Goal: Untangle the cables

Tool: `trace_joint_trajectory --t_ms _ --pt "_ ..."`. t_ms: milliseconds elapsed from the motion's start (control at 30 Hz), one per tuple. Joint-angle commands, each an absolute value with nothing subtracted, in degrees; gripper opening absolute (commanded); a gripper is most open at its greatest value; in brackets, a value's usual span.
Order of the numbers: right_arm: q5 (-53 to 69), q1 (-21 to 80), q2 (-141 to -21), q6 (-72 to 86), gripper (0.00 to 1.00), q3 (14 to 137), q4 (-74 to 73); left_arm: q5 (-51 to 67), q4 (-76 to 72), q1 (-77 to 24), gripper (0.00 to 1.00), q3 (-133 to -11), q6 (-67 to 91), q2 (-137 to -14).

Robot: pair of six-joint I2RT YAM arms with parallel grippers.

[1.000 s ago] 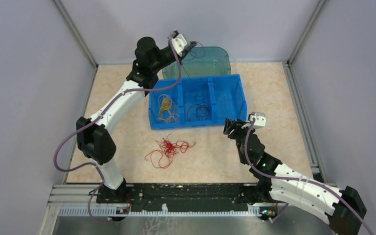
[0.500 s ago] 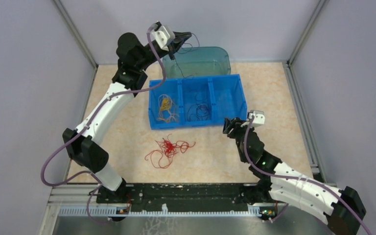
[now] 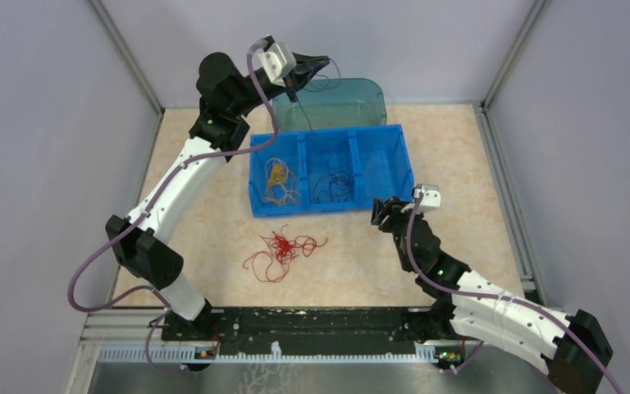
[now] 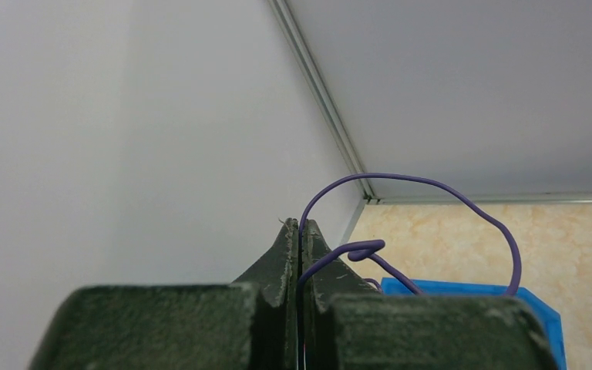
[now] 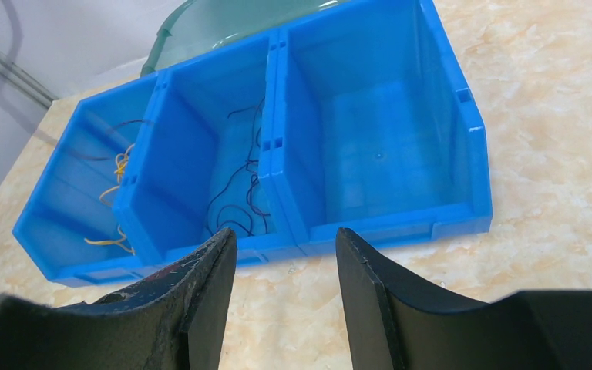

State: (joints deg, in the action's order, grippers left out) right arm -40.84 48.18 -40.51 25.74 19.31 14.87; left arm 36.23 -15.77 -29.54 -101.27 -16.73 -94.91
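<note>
Cables are partly sorted: a red clump [image 3: 283, 246] lies on the table toward its near-left, with yellow strands [image 3: 277, 175] and dark strands [image 3: 336, 185] in the blue bin [image 3: 332, 207]; the left jaws are clamped together on one purple cable [image 4: 432, 183], high over the table's far edge, its length hanging down toward the bin's middle compartment; the right jaws stand apart and empty at the bin's near-right corner.

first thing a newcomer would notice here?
The left gripper, raised high at the back, is shut on a looping purple cable. Nearer, a blue three-compartment bin holds yellow-orange strands on the left and dark strands in the middle. A red clump lies loose on the table in front of it; the right gripper hangs open near the bin's front right corner.
</note>
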Motion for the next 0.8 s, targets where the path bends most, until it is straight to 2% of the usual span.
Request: trace_joint_trajectory --t_ms 0,400,633,767 --pt "-41.1 47.9 -39.3 25.7 0.51 22.2 15.7 37.3 -14.7 -29.8 0.00 -99.8 -16.4 -96.3" --pt "-42.2 47.6 -36.9 24.9 0.51 22.1 15.1 36.0 -12.5 -30.2 0.00 -90.4 -22.8 -98.9" --pt "-42.0 47.3 -37.3 24.8 0.51 21.4 15.5 35.5 -12.7 -30.5 0.00 -92.5 -23.2 -100.4" --pt "-41.8 47.1 -37.5 24.8 0.51 21.3 15.8 35.7 -13.1 -29.8 0.00 -100.0 -22.6 -100.7"
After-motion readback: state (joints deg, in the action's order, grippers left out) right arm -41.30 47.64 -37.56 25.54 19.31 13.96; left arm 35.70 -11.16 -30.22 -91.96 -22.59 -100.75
